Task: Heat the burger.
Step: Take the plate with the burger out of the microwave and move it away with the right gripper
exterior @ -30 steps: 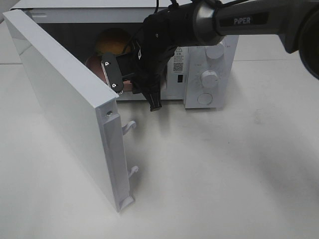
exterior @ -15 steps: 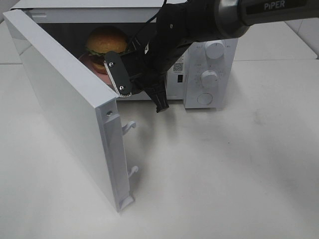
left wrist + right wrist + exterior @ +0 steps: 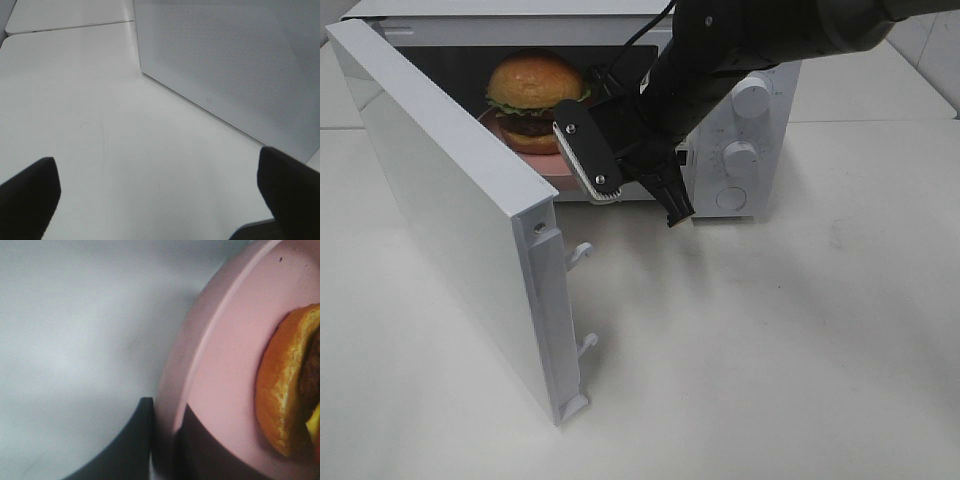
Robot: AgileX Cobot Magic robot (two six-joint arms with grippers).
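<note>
One step on: getting the burger (image 3: 532,95) out of the microwave (image 3: 765,190).

Sitting now on the pink plate (image 3: 560,168), far and left inside the oven, showing in plain sight after sitting deeper in there a moment ago. Pinching the plate's rim between the two close fingers of the right gripper (image 3: 165,435). Keeping the left gripper (image 3: 160,200) spread wide, holding nothing, near the outer face of the open door (image 3: 450,220). Probably needing next: keeping hold of the plate, drawing it out of the oven with the burger.
</note>
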